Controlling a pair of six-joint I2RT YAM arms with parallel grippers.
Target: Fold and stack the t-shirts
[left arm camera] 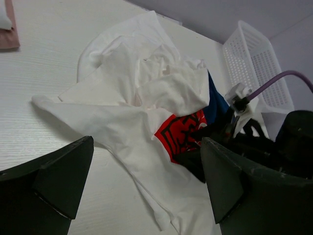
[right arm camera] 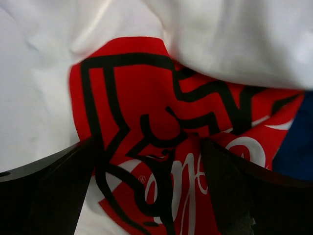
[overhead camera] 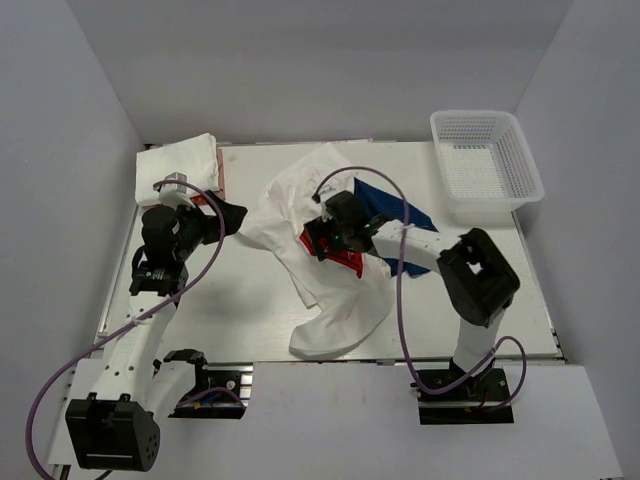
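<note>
Progress is small: one folded white t-shirt [overhead camera: 180,160] lies back-left, the crumpled white red-printed t-shirt [overhead camera: 292,200] waits unfolded, and I see my left claw [overhead camera: 230,216] and right claw [overhead camera: 318,240] gaping, empty.

White table [overhead camera: 240,300], crumpled t-shirts [overhead camera: 340,310], basket [overhead camera: 485,165]

The blue garment [overhead camera: 415,218] lies mostly beneath the white t-shirt [overhead camera: 335,320], with only a strip past that shirt's right edge exposed, so its type cannot be determined. The red print [right arm camera: 146,122] on the white t-shirt is partly covered by a fold of the same shirt, and its lettering is creased. The folded stack [left arm camera: 4,19], left of the white t-shirt, is cut off by the left wrist picture's edge.
</note>
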